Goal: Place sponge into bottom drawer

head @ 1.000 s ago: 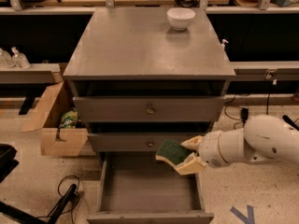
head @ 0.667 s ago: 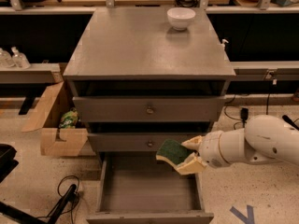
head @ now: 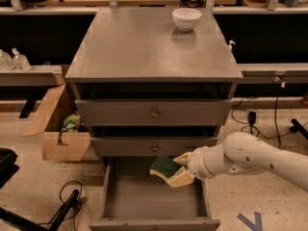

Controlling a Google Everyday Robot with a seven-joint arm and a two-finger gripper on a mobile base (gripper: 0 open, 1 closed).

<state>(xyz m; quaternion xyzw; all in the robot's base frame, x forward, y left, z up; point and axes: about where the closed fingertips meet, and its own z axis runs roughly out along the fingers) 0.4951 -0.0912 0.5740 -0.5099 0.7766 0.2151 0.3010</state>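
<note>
The sponge (head: 163, 166), dark green on top with pale yellow foam below, is held between the cream fingers (head: 179, 179) of my gripper (head: 174, 170). The gripper reaches in from the right on a white arm and holds the sponge above the back right part of the open bottom drawer (head: 152, 211). The drawer is pulled out, with a flat bare grey floor and low side walls. The sponge sits just below the front of the middle drawer (head: 154, 147).
The grey cabinet top (head: 144, 47) carries a white bowl (head: 186, 18) at its back right. A cardboard box (head: 60, 124) stands on the floor to the left. Black cables (head: 67, 201) lie at the lower left. Cables and a plug lie at the right.
The gripper and sponge have moved clearly lower over the open drawer.
</note>
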